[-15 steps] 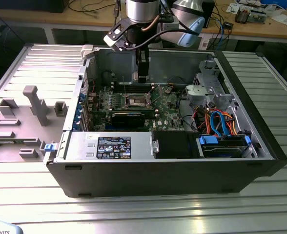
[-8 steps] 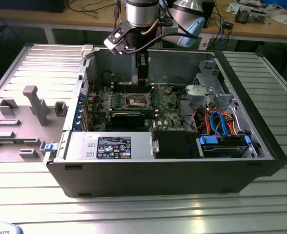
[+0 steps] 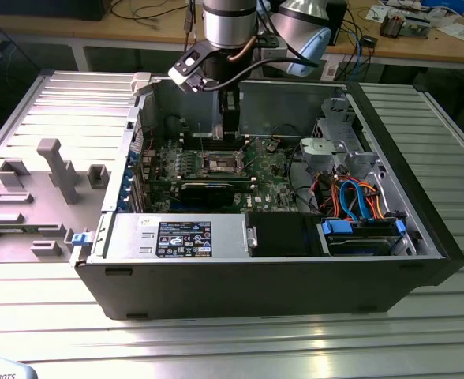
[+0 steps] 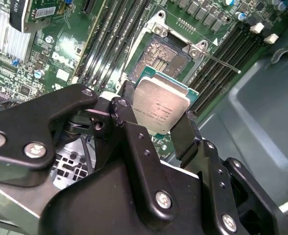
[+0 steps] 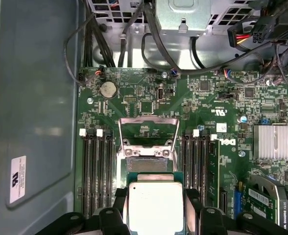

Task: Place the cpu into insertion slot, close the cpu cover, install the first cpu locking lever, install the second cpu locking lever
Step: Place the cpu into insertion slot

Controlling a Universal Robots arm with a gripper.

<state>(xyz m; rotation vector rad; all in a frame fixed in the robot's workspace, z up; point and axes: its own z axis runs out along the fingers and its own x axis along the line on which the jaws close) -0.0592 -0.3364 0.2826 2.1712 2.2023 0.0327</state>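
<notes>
The gripper [image 4: 157, 128] is clamping its jaws on two opposite edges of the cpu [image 4: 161, 100], holding it just short of the socket. The chip is probably light, stiff and slick-topped, with a delicate underside, so an edge grip suits it. Beyond it the insertion slot [image 5: 145, 164] is lying bare, and further off the cpu cover [image 5: 148, 121] is apparently standing swung open.

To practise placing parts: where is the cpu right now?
In the second wrist view, the cpu is clamped in the gripper above the motherboard, just short of the insertion slot, with memory slots on either side.
</notes>
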